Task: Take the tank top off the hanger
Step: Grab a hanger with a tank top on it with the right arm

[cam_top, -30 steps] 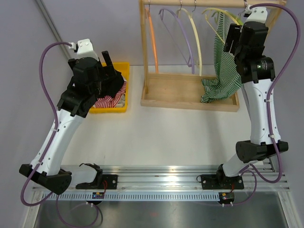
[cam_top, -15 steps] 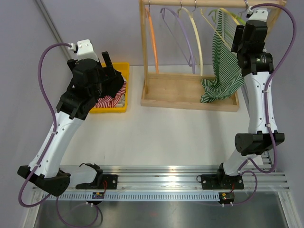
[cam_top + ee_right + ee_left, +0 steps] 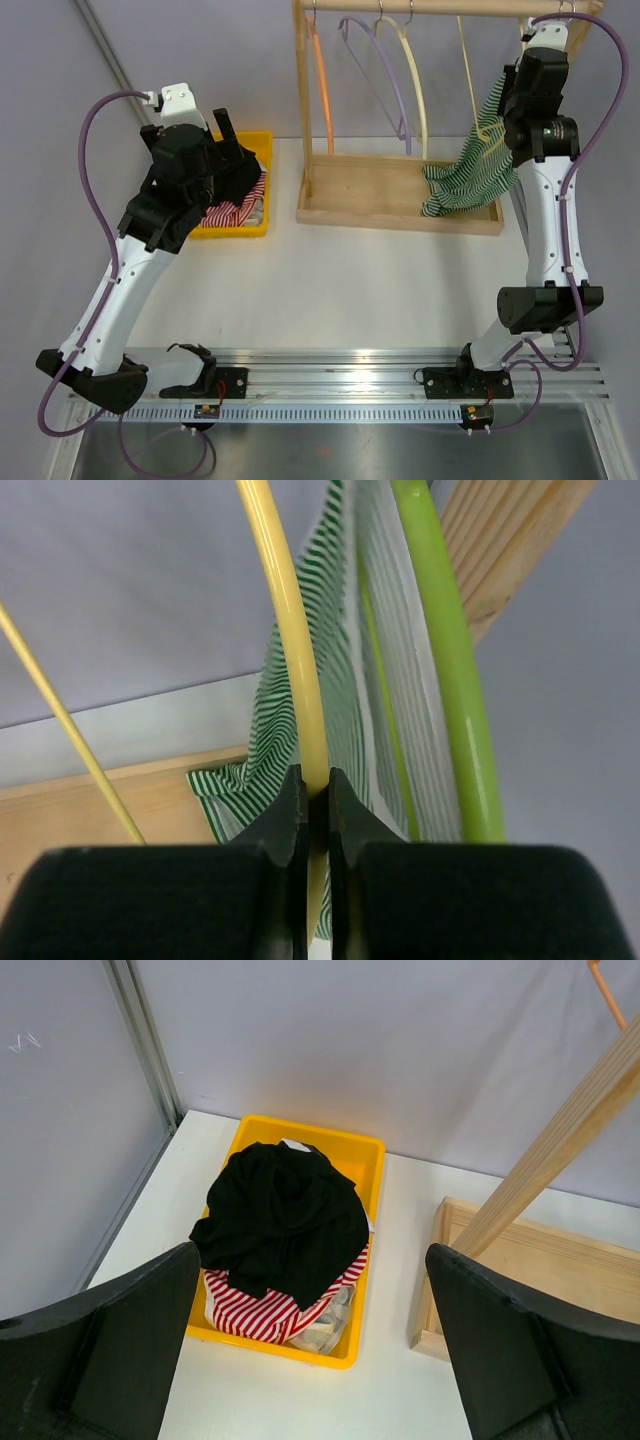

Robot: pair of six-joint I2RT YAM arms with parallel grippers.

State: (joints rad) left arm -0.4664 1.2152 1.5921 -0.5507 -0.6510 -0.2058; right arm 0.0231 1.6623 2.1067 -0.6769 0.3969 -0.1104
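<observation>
Right wrist view shows us the right gripper [image 3: 312, 782] with its jaws pressed together on the bar of a yellow hanger [image 3: 285, 630], which runs up and away from the fingertips. The green-striped tank top [image 3: 347, 640] lies directly to the right of that bar, hanging between it and a lime-green hanger [image 3: 445, 680]. We cannot tell for sure which of the two hangers carries the fabric.

From above, the garment hangs at the right end of the wooden rack [image 3: 400, 215]. Its long axis runs down and to the left, and its lower end is heaped in the right corner of the rack's base.

The right arm is right beside it. The left gripper [image 3: 310, 1250], jaws spread wide, hovers well apart over a yellow bin [image 3: 365, 1150] that holds a black garment [image 3: 285, 1215], near the worktop's left edge.

We judge that the coming move turns on shifting the yellow hanger to the right with the right arm while the left arm keeps still.
</observation>
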